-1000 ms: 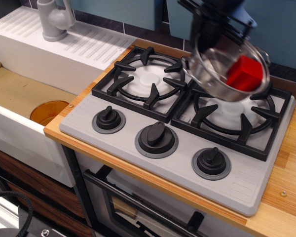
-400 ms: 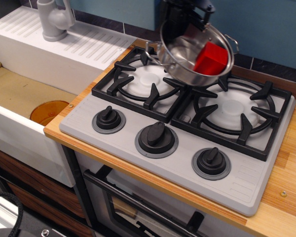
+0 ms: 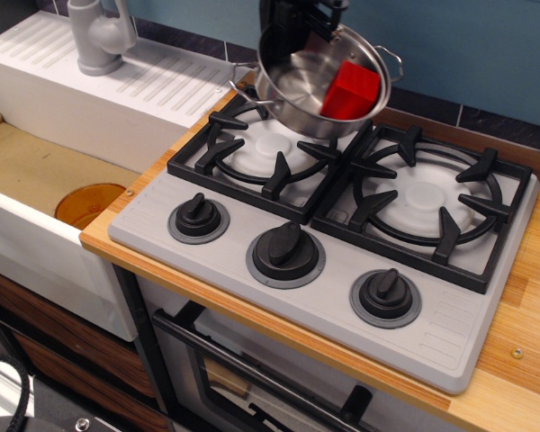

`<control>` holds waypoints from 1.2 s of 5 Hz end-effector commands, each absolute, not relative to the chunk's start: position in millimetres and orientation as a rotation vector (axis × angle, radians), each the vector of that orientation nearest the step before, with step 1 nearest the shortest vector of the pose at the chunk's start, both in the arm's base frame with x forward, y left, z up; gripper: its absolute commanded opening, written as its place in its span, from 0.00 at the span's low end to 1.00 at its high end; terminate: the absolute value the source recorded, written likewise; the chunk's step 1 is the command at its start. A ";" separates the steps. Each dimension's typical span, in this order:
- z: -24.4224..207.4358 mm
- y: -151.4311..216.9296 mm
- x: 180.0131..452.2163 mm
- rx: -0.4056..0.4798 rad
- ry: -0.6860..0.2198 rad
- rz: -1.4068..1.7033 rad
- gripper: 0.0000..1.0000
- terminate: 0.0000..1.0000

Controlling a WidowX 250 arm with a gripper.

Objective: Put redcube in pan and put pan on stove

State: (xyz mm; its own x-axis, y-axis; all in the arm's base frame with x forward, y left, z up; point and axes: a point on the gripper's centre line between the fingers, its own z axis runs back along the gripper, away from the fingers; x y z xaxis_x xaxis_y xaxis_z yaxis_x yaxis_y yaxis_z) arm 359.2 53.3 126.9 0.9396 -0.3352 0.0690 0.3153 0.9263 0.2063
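The shiny steel pan [image 3: 308, 85] hangs tilted in the air above the back of the left burner [image 3: 272, 147] of the grey stove [image 3: 342, 297]. The redcube [image 3: 350, 91] lies inside the pan against its lower right wall. My black gripper [image 3: 299, 25] comes down from the top edge and is shut on the pan's far rim. Its fingertips are partly hidden behind the pan. The pan does not touch the black grates.
The right burner [image 3: 425, 200] is bare. Three black knobs [image 3: 286, 250] line the stove's front. A white sink [image 3: 45, 171] with an orange bowl and a grey faucet [image 3: 99, 36] lies to the left. A wooden counter [image 3: 522, 342] edges the stove.
The gripper has carried the pan with the redcube leftward, from over the right burner to above the back of the left burner. The cube stayed inside.
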 end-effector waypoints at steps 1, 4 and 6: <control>129.8 78.4 383.7 0.236 -0.211 -0.356 0.00 0.00; 96.0 108.5 387.7 0.224 -0.252 -0.372 0.00 0.00; 74.2 116.9 381.1 0.206 -0.283 -0.386 1.00 0.00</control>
State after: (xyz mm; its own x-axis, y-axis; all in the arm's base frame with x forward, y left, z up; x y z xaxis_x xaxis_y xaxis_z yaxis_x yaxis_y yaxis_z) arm 372.8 117.3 58.3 0.8998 -0.3871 0.2015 0.3445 0.9135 0.2166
